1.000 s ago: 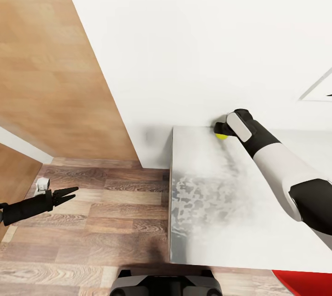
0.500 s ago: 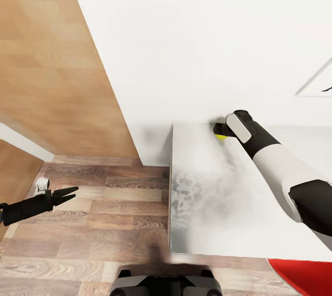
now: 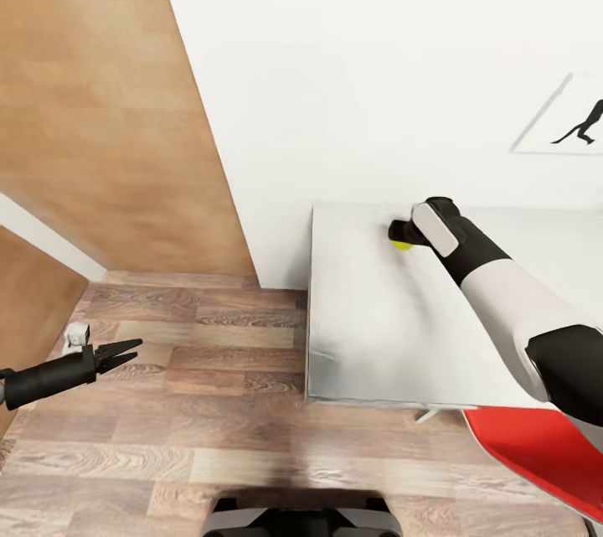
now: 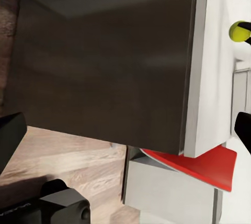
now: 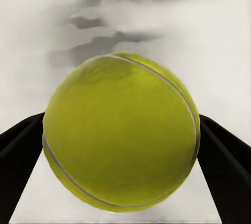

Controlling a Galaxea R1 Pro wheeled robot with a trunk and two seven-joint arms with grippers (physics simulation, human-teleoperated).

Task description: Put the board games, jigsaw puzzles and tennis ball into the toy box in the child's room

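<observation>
Yellow-green tennis ball between right gripper fingers.

A room in a home, plainly furnished, rendered by a simulator. Wood-plank floor fills the head view from 6 to 9 o'clock; a white wall rises at 12, with a black silhouette picture at 2. A white-topped desk stands against that wall, a red chair at 4. A wooden panel fills 10 o'clock.
</observation>
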